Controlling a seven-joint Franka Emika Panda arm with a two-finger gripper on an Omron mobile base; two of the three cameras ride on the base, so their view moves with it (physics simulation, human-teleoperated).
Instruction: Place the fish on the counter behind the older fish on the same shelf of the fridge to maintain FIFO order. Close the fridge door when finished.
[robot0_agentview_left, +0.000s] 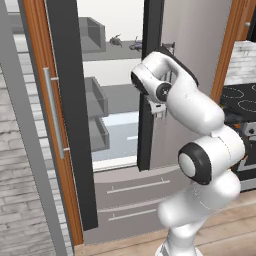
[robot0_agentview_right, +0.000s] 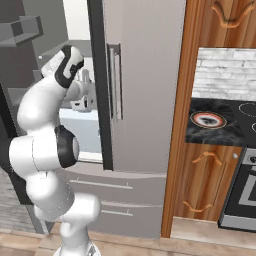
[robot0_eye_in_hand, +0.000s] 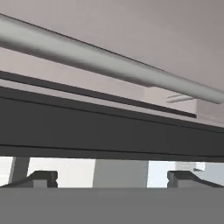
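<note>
My hand (robot0_eye_in_hand: 112, 177) is spread wide and empty, close to the tall grey steel fridge's (robot0_agentview_left: 185, 65) door edge; two small dark grey-black fish (robot0_agentview_left: 116, 41) lie on its top translucent glass shelf (robot0_agentview_left: 112, 54). They look light and slippery; I'd pinch mid-body.

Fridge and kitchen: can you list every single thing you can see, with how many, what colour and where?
fish: two, dark grey, top shelf, apart
fridge: one, grey steel, left door open, right door shut
door bins: three, grey, on the open door
drawers: two, grey, below the doors
counter: one, black with light grey veins, right of fridge
plate: one, patterned, on counter
stovetop: one, black, far right
gripper: one, dark fingertips, open, by the door's bar handle
</note>
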